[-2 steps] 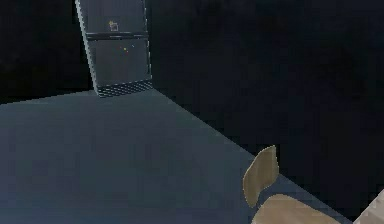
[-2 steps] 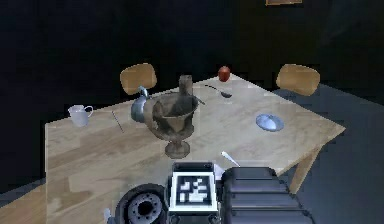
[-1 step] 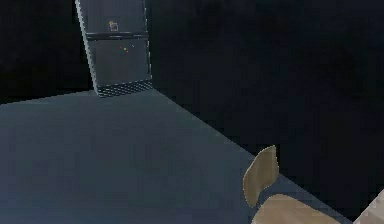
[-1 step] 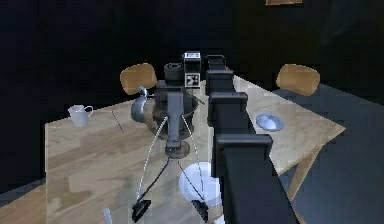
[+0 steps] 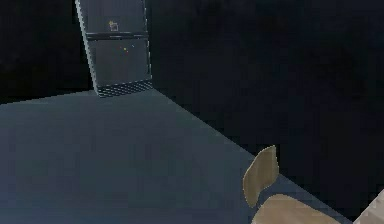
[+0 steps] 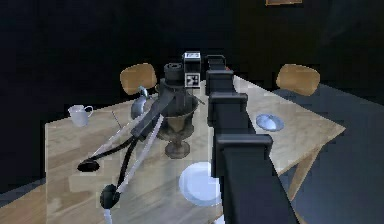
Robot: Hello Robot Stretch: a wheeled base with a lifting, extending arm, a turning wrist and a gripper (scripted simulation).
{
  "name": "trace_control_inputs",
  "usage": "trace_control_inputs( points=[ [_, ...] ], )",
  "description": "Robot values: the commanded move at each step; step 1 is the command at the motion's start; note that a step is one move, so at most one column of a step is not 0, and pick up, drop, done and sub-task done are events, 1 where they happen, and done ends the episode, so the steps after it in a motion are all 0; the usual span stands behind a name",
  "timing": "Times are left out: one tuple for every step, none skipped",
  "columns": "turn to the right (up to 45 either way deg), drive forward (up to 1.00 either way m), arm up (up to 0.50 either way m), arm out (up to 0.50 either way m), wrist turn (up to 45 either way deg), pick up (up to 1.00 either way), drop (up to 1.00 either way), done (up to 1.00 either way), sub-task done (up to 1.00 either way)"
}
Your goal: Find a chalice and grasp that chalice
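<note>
On the table [image 6: 305, 138], plate [image 6: 198, 184] lies before chalice [image 6: 179, 128], cup [image 6: 80, 114] to its left.

pale wood-grain table [image 6: 70, 150], white plate [image 6: 198, 183], white cup [image 6: 80, 114], grey chalice [image 6: 179, 127], tan chair [image 6: 298, 78], grey fridge [image 5: 115, 45]

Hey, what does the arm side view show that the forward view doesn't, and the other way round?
Arm side view: the arm, the tool, a metal chalice, a white cup, a white plate and a bowl. Forward view: a tall dark fridge-like cabinet at the far end of open dark floor. Shared: a light wooden table and tan chair backs; whether it is the same chair, I cannot tell.
</note>
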Motion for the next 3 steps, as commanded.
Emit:
trace_control_inputs(
  points=[
    [0.0,0.0,0.0,0.0,45.0,0.0,0.0,0.0,0.0],
    [0.0,0.0,0.0,0.0,45.0,0.0,0.0,0.0,0.0],
    [0.0,0.0,0.0,0.0,15.0,0.0,0.0,0.0,0.0]
  ],
)
